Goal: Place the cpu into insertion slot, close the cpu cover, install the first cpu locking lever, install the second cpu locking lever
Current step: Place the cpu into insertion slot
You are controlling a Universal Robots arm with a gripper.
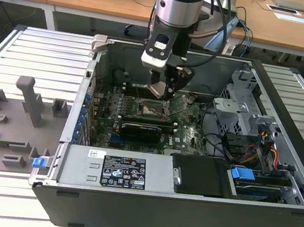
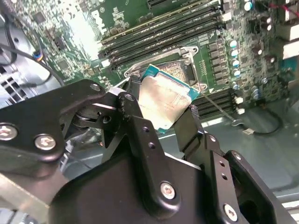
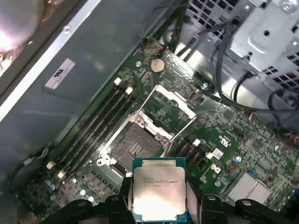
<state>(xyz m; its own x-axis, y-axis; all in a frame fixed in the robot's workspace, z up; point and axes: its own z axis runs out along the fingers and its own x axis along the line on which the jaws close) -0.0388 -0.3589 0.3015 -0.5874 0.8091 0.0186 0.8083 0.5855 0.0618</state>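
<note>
I have the gripper point(image 1: 163, 91) clamped on the cpu point(image 3: 159, 193) by 2 opposite edges, chip held flat. The insertion slot point(image 3: 135, 145) lies bare below and slightly off to one side, with the cpu cover point(image 3: 174, 103) standing open beyond it. The arm hangs straight down into the case point(image 1: 184, 207)

Silver arm point(image 1: 180, 5), black gripper point(image 2: 161, 109) with silver screws point(image 2: 167, 189).

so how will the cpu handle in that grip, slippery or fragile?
Likely stiff: the cpu spans the pincer flat, no sag. Smooth metal top and thin edges suggest it could slip under a light pinch. Thin green rim looks chip-prone.
</note>
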